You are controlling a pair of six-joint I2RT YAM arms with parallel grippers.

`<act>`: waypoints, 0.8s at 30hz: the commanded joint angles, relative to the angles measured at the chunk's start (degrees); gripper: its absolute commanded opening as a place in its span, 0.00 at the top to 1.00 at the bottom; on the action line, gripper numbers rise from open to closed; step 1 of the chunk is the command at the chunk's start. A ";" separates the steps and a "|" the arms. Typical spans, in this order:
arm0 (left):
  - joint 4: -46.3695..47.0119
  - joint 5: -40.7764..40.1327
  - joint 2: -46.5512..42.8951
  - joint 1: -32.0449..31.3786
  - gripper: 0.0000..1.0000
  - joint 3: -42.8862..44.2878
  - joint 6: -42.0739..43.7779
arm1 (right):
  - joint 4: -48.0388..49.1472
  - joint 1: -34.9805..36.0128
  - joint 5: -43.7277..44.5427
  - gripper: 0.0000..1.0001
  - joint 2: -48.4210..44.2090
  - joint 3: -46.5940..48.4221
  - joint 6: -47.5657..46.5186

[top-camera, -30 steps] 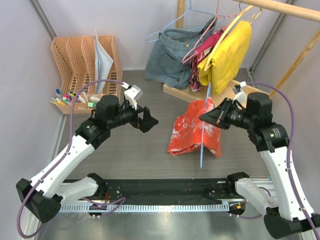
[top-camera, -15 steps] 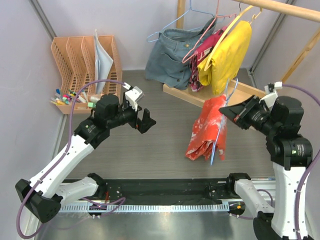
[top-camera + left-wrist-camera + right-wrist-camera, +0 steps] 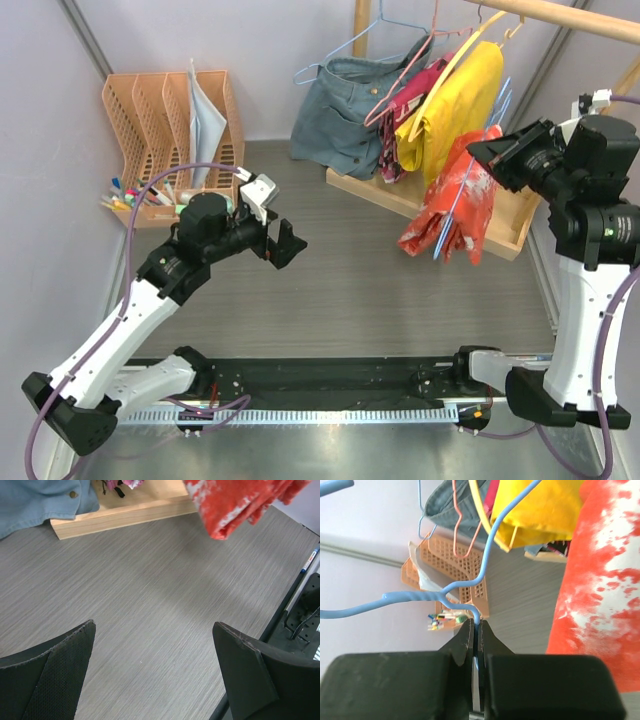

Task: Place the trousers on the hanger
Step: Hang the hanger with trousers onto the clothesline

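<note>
Trousers (image 3: pixel 470 225) are draped over the hanger (image 3: pixel 412 596) and hang in the air at the right side of the table (image 3: pixel 330 290). They sit in front of the yellow garment (image 3: pixel 460 100) and over the right end of the wooden base (image 3: pixel 360 185). I cannot tell whether their lowest fold brushes it.

Reading across from the left, an orange file rack (image 3: pixel 150 110) stands in the far corner with pens (image 3: pixel 140 195) in front of it. My left gripper (image 3: pixel 288 243) hovers over bare table left of centre. Its jaws are spread as wide as they go, holding nothing and touching nothing. Its wrist view shows only grey tabletop between the two fingers (image 3: pixel 55 675).

Further right, a denim garment (image 3: pixel 340 110) and a pink hanger (image 3: pixel 400 85) hang at the back, under the rail (image 3: pixel 570 18), with the yellow garment beside them.

My right gripper (image 3: pixel 476 627) is raised at the far right, level with the top of the trousers. Its jaws are pinched tight on the hanger's blue wire near the base of the hook. That grip carries both the hanger and the trousers.
</note>
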 commanded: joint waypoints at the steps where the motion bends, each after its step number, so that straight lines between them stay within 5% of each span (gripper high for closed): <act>1: 0.46 -1.24 -1.89 0.00 0.00 1.15 1.27 | 6.59 -0.05 6.63 0.99 2.76 8.73 -2.76; 15: 0.20 -0.89 -2.94 0.00 0.00 0.45 1.79 | 7.55 -0.49 17.53 0.99 17.35 26.40 -8.21; 24: 0.72 -1.15 -3.30 0.00 0.00 -0.70 1.35 | 10.54 -0.93 23.51 0.99 17.19 26.77 -11.02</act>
